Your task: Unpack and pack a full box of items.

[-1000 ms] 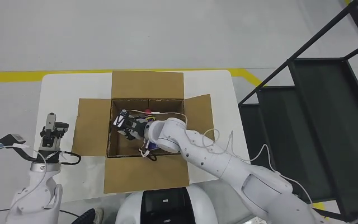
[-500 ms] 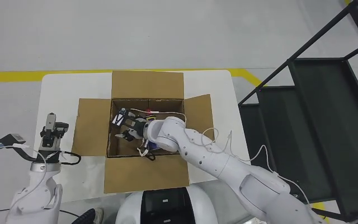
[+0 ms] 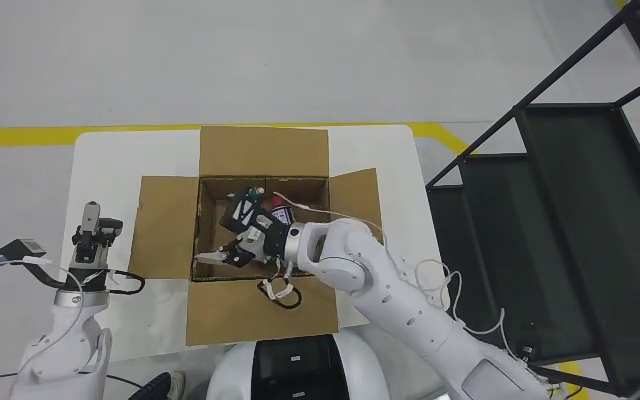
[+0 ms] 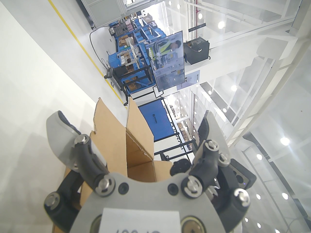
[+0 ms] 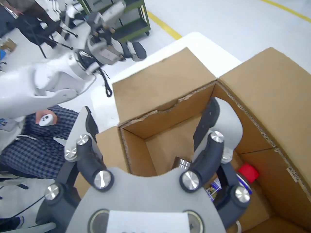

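Note:
An open cardboard box (image 3: 264,152) stands in the middle of the white table (image 3: 385,150), all flaps folded out. My right gripper (image 3: 216,253) hangs over the box's near-left corner, open with nothing between its fingers (image 5: 85,122). Under it in the box (image 5: 165,81) lie a red-capped item (image 5: 247,172), a metal can (image 5: 181,163) and a blue printed packet (image 5: 213,187). From above, dark items (image 3: 243,208) and a red cap (image 3: 268,200) lie near the far wall. My left gripper (image 3: 90,213) is open and empty over the table's left edge, apart from the box (image 4: 114,132).
The left arm (image 5: 73,71) stands beside the box's left flap (image 3: 163,227). Bare table (image 3: 115,165) lies to the left of the box, and a narrower strip to its right. A dark metal shelf rack rises past the table's right side.
My right gripper has drawn back from the box's far-left inside toward its near-left corner, uncovering the dark items. The left arm has stayed still.

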Tool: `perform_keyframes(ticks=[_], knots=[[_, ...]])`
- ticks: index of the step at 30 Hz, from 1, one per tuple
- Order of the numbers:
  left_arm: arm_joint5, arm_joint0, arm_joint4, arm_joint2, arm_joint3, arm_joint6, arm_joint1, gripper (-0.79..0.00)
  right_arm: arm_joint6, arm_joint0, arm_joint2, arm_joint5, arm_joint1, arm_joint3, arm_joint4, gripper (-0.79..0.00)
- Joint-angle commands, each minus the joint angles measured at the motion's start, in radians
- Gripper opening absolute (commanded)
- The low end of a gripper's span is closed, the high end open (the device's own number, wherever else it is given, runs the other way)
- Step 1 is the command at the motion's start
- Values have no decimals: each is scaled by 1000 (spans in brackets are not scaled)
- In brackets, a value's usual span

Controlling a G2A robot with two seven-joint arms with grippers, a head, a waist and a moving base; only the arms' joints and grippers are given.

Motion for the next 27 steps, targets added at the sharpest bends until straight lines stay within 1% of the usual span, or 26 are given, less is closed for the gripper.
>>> perform_keyframes(ticks=[1, 4, 6, 8, 10, 13, 15, 18, 20, 27], knots=[[0, 0, 0, 0, 0, 0, 0, 0, 31, -38, 46, -10, 12, -45, 28, 0], [5, 2, 9, -7, -6, 6, 0, 0, 68, -84, 96, 4, 25, -89, 78, 0], [12, 29, 6, -29, -35, 5, 0, 0, 80, -107, 126, 17, 30, -110, 127, 0], [-6, 73, -33, -70, -76, -17, 2, 0, 94, -126, 156, 31, 35, -127, 197, 0], [-31, 119, -49, -125, -101, -66, 7, 0, 102, -147, 191, 47, 40, -150, 259, 0], [-74, 172, -46, -210, -94, -140, 15, 0, 124, -171, 235, 61, 49, -183, 322, 0], [-95, 191, -55, -248, -72, -183, 19, 0, 125, -187, 255, 59, 52, -196, 370, 0], [-113, 187, -59, -291, -16, -200, 23, 0, 125, -187, 255, 59, 52, -196, 370, 0], [-124, 175, -40, -293, 11, -208, 24, 0, 125, -187, 255, 59, 52, -196, 370, 0], [-123, 173, -45, -290, 13, -214, 24, 0, 125, -187, 255, 59, 52, -196, 370, 0]])
